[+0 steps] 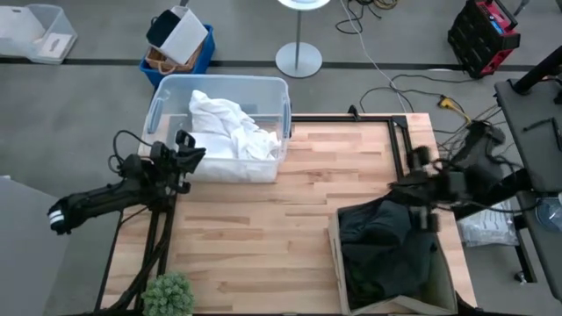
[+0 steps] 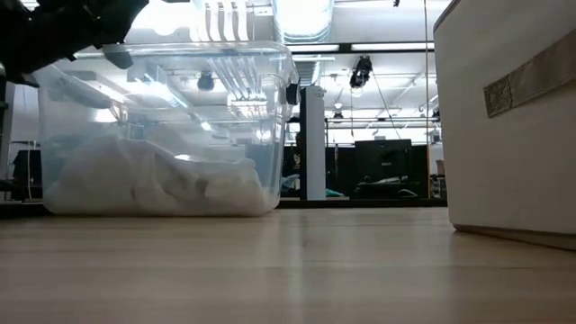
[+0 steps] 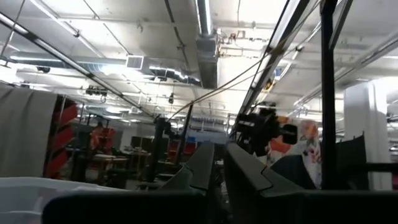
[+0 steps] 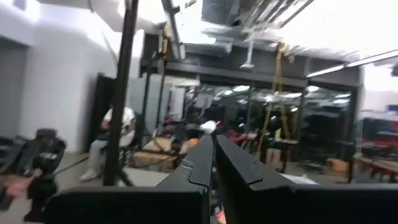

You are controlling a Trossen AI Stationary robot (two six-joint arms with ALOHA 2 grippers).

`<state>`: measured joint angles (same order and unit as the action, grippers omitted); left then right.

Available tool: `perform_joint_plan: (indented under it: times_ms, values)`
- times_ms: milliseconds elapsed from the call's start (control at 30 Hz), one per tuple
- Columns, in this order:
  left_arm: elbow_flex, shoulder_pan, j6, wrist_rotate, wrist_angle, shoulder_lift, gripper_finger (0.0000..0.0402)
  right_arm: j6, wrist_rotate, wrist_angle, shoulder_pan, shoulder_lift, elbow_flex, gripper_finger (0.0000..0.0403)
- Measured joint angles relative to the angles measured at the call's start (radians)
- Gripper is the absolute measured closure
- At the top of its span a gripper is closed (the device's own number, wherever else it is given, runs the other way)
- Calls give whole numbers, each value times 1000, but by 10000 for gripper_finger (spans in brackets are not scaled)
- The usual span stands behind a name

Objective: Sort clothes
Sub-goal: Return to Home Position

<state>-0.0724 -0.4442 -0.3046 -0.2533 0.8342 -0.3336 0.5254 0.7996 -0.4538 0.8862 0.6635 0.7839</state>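
A light wooden table point(image 1: 290, 202) is seen from above. The left gripper point(image 1: 191, 151), fingers pressed together, is held just beside the front left corner of the clear bin point(image 1: 160, 96). White clothes point(image 1: 230, 127) are heaped inside the bin, their long axis slanted from its back left toward its front right corner. Well right of the bin, dark clothes point(image 1: 386, 239) are piled lengthwise in a beige organizer point(image 1: 335, 259). Farther right of the bin, the right gripper point(image 4: 213, 146) is held with its fingers closed together.

black cabled arms point(image 1: 105, 195), dark angular left hand point(image 3: 219, 163) and right hand point(image 4: 213, 158).
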Motion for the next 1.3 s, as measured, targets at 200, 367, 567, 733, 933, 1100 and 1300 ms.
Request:
perform_joint_plan:
  times_ms: [200, 367, 567, 733, 933, 1100, 1300]
  values:
    - [-86, -1, 52, -4, -150, -2, 384, -386, -553, 375, -473, 193, 183, 390]
    - [-187, -1, 84, -74, -285, 7, 383, -408, -882, 536, -783, 273, 279, 390]
    - [-311, 21, -6, -329, -608, 35, 384, -403, -954, 675, -942, 135, 242, 390]
    - [-358, 129, 6, -289, -854, 71, 393, -480, -952, 703, -966, -118, 98, 390]
    - [-230, 340, 72, -63, -631, 95, 400, -541, -825, 595, -967, -343, -126, 390]
    - [-177, 616, 152, 191, -521, 59, 400, -560, -732, 611, -966, -434, -175, 390]
    - [-303, 853, 241, 462, -702, 70, 400, -563, -666, 661, -966, -474, -175, 390]
